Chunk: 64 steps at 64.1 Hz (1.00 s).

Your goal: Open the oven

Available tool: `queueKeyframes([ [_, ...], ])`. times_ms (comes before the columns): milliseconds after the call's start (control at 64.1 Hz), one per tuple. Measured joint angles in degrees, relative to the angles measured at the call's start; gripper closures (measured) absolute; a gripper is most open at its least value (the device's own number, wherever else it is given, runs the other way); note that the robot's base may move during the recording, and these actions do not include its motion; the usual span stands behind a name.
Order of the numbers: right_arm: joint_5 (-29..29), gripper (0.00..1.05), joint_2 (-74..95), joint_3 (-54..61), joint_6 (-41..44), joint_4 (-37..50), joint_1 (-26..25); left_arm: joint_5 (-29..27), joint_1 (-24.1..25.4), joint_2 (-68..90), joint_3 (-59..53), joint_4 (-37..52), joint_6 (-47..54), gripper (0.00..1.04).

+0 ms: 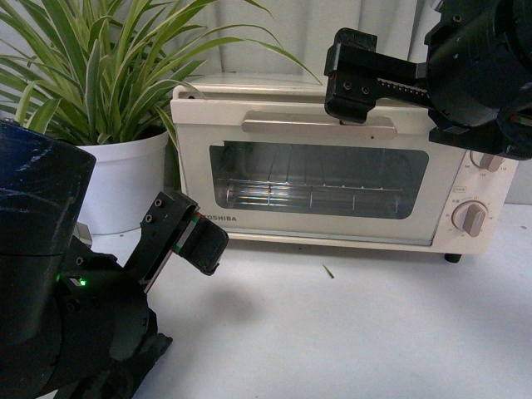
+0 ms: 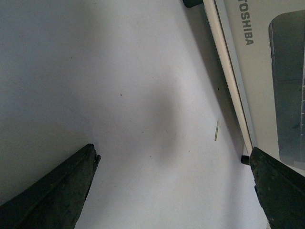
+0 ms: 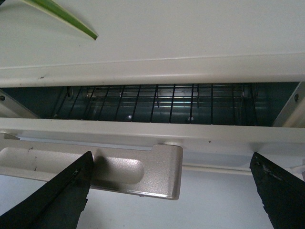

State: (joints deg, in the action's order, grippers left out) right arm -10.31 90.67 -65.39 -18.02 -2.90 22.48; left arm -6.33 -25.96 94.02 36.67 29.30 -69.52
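My right gripper (image 1: 356, 87) is spread wide, jaws straddling the right end of the handle (image 3: 136, 174) without pinching it. Past the handle, the door (image 1: 324, 226) stands a crack off the body at its top edge, and through the gap I see the rack (image 3: 157, 102). So I judge the opening barely begun, with most of the downward swing left. The oven (image 1: 224, 96) sits at the back of the table (image 1: 374, 324), just right of the plant (image 1: 91, 66). Its long axis runs left to right and its door faces me. My left gripper (image 1: 191, 241), spread and empty, hangs low near the oven's left front corner.
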Motion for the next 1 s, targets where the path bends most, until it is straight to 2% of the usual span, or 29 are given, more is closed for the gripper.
queueKeyframes([
  [998,9.6,0.09,-5.1,15.2,3.8,8.2,0.3,-0.5,-0.3,0.0,0.0,-0.2,0.0,0.07],
])
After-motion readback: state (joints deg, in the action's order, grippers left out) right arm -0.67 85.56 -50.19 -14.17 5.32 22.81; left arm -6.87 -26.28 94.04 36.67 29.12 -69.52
